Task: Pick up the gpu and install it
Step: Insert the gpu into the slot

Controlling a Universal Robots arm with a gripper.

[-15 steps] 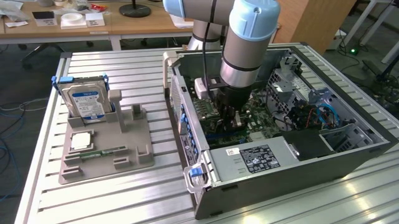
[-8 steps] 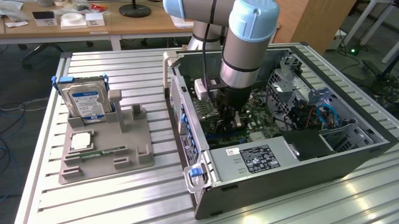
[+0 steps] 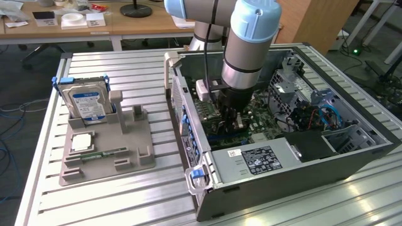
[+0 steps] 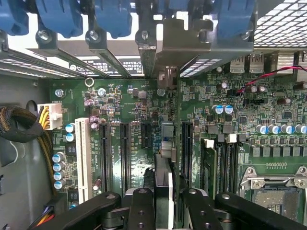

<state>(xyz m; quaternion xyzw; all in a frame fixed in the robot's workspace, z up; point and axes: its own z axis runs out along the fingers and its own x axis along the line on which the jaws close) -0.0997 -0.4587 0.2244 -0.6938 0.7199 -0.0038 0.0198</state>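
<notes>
An open computer case [image 3: 283, 155] lies on its side on the slatted table [image 3: 125, 197], toward the exterior view's right edge. A parts holder [image 3: 107, 146] sits on the table beside the case, nearer the exterior view's left edge. In the holder, a hard drive [image 3: 86, 104] stands upright at its far end, and a memory stick [image 3: 100, 153] stands on its long edge nearer the front. The gripper [image 3: 231, 117] reaches down inside the case over the motherboard [image 4: 129, 110], holding the gpu [image 4: 165, 143] on edge among the expansion slots [image 4: 115, 153].

Silver arm [image 3: 242, 49] with light-blue joint caps, black end effector [image 3: 231, 123].
</notes>
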